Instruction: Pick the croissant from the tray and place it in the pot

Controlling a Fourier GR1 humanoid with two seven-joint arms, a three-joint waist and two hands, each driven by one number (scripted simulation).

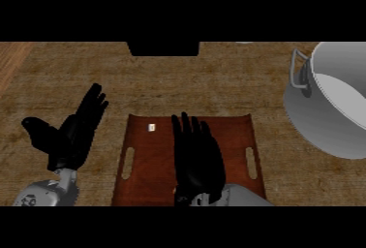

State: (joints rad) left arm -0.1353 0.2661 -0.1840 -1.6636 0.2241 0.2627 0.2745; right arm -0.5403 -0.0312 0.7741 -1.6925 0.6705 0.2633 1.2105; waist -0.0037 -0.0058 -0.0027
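Head view: the right hand [196, 157] lies flat, fingers straight, over the tray [143, 164], hiding the croissant (only a sliver shows). Grabbing blind could miss it. The pot [336, 111] waits right.

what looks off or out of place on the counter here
Only a sliver of the croissant shows on the brown tray. The right hand lies flat over the tray's middle, fingers straight, so the rest of the croissant may be hidden beneath it. A tiny pale speck sits near the tray's far left corner. The pot stands right; the left hand rests open.
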